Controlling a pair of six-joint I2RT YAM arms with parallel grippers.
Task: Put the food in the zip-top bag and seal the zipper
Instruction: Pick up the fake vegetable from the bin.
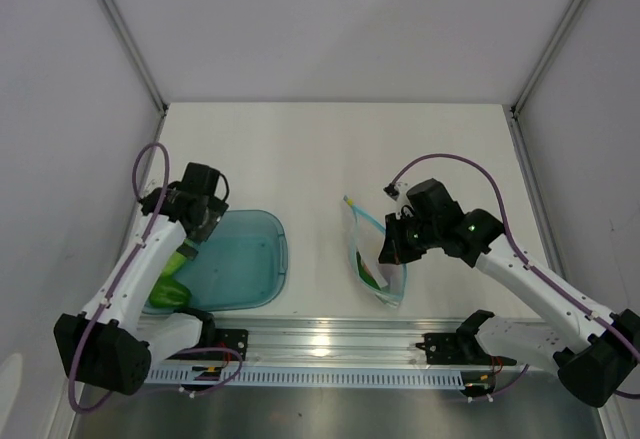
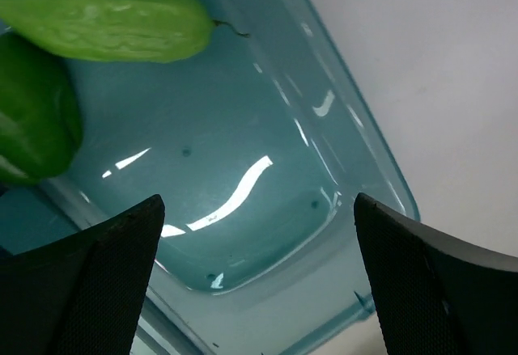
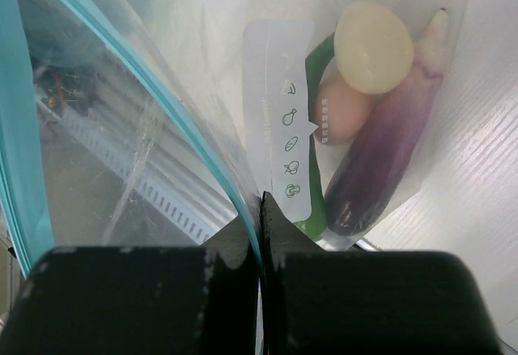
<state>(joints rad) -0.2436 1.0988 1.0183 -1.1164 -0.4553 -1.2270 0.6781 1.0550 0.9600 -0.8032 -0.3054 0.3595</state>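
The clear zip-top bag (image 1: 368,251) lies right of centre, and my right gripper (image 3: 261,201) is shut on its mouth edge, pinching the light-blue zipper (image 3: 186,124). Inside the bag are a purple eggplant (image 3: 388,157), a pale round piece (image 3: 374,46), a small orange piece (image 3: 344,114) and a bit of something green (image 3: 318,64). My left gripper (image 2: 257,209) hangs open over the teal tray (image 2: 388,179) with nothing between its fingers. A long green vegetable (image 2: 105,19) and a round green food (image 2: 32,120) lie in the tray's left end, apart from the fingers.
The teal tray (image 1: 272,259) sits at the left near the aluminium rail (image 1: 330,344) along the near edge. Grey walls enclose the white table (image 1: 330,149) on three sides. The right arm (image 1: 530,279) reaches in from the near right corner.
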